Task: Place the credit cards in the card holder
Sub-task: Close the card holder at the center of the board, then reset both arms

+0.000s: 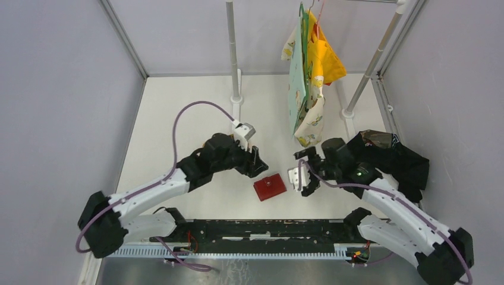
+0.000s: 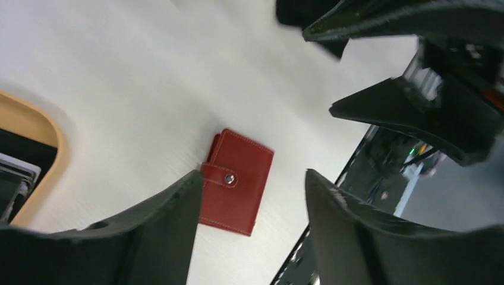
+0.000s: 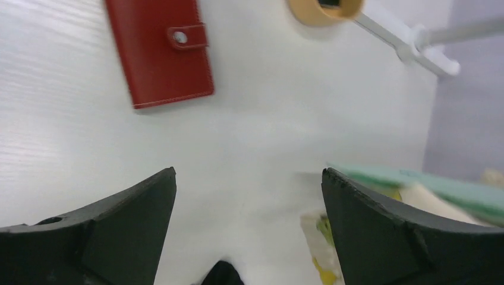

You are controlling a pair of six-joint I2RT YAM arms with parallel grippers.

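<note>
Two robot arms meet over a white desk (image 1: 178,119), and we read the scene from the left. At the far left of the left wrist view sits a tan tray (image 2: 50,133). Thin grey edges inside it may be the credit cards (image 2: 13,172), though they are too cropped for us to be sure.

Next comes the left hand (image 2: 252,175). Its fingers are parted with nothing between them, poised above and just left of the card holder (image 1: 269,187). The holder is a red wallet lying flat on the desk between the two hands, folded shut with its tab snapped down. Neither hand touches it.

On its right hangs the right hand (image 3: 249,175), spread wide and also empty. Behind it bright cloths (image 1: 309,65) dangle from a rail, and a black heap (image 1: 398,157) lies at the desk's right edge.

We cannot tell whether any card is already inside the closed holder. If cards do remain, we judge the step in hand to be opening it. That is best done by one hand pinning the wallet's body flat while the other catches the tab's free end and lifts it off the snap. The pull should be slow, so the light wallet neither skids nor flips.
</note>
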